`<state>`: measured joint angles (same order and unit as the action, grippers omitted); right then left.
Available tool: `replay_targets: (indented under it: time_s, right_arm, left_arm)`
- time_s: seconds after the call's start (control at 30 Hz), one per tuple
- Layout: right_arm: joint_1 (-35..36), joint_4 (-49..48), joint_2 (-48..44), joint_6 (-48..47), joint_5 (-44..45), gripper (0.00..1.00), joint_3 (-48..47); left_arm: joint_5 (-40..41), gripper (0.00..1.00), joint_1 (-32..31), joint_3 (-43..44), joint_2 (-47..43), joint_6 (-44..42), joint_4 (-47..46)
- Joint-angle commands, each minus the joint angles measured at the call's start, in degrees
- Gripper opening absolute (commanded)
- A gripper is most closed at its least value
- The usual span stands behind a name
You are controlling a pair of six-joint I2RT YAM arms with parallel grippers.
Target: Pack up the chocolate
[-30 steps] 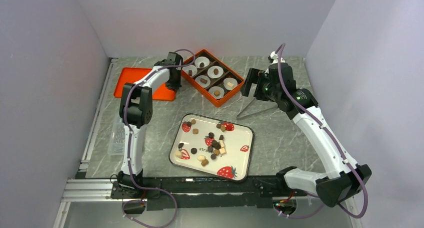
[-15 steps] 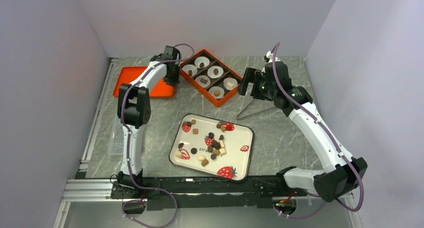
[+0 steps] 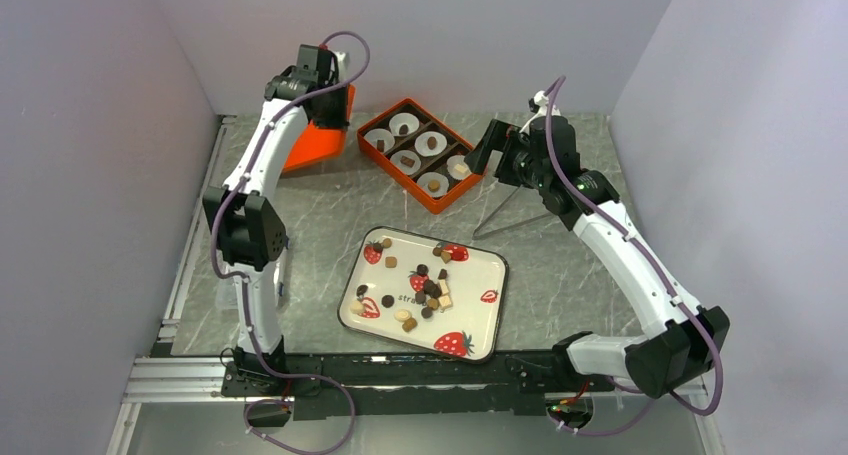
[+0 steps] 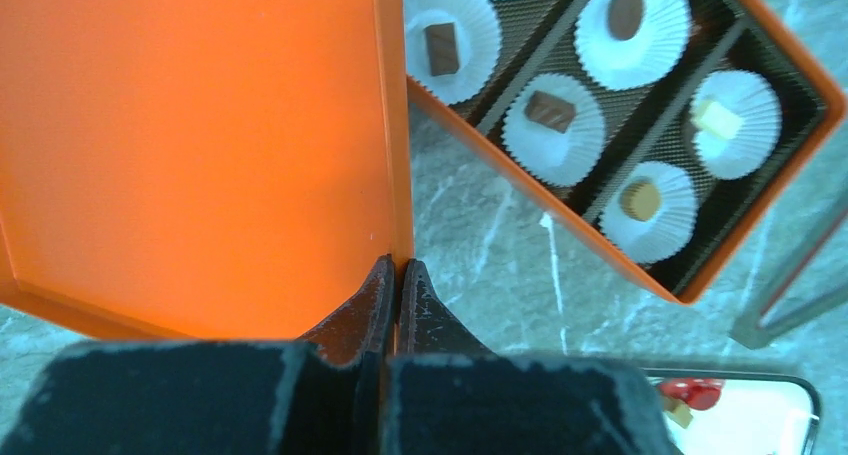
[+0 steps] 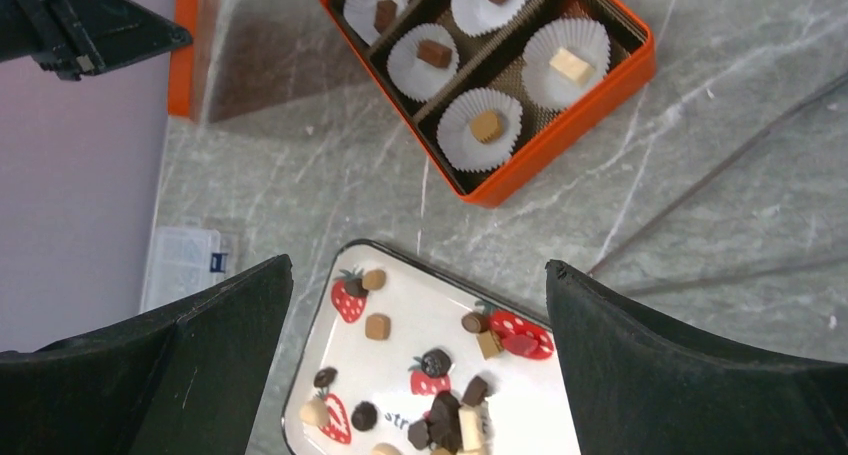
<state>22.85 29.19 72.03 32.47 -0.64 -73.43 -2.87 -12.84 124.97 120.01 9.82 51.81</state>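
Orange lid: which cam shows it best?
Left wrist: the orange lid fills much of the left half of the frame, its edge pinched in the left tool. Top external shows the lid tilted up, partly behind the left arm. Right wrist catches only an orange strip at top left.

The left arm is stretched tall toward the upper left of the top view. The left claw is pressed shut there, its fingertips pinched on the edge of an orange lid. The right arm is bent toward the upper centre, and the right claw is held wide apart, pointed mostly sideways, to the left.
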Motion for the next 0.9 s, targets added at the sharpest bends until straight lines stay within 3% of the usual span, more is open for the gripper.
replay_targets:
  time_s: [0.0, 0.23, 0.4, 0.67, 0.87]
  right_arm:
    - [0.01, -8.83, 0.52, 1.58, -1.42, 1.00, 0.35]
    - [-1.21, -15.41, 3.42, 2.47, -7.08, 1.00, -1.12]
    - [-4.92, -26.63, 4.32, 5.07, -16.54, 1.00, 2.25]
    - [-11.78, -53.02, 9.79, 17.66, -36.09, 1.00, 8.88]
    - [-13.37, -72.34, 16.01, 29.20, -41.78, 1.00, 11.05]
  left_arm:
    - [-3.44, 0.00, -0.25, 5.17, -6.58, 0.49, 0.50]
    - [-13.96, 0.00, -0.25, -0.15, -15.37, 4.20, -3.99]
    - [-22.01, 0.00, -0.43, -5.04, -22.50, 10.84, -10.38]
    - [-35.71, 0.00, -1.67, -11.66, -30.73, 30.52, -29.90]
    - [-40.67, 0.00, -3.84, -10.58, -31.58, 47.98, -45.61]
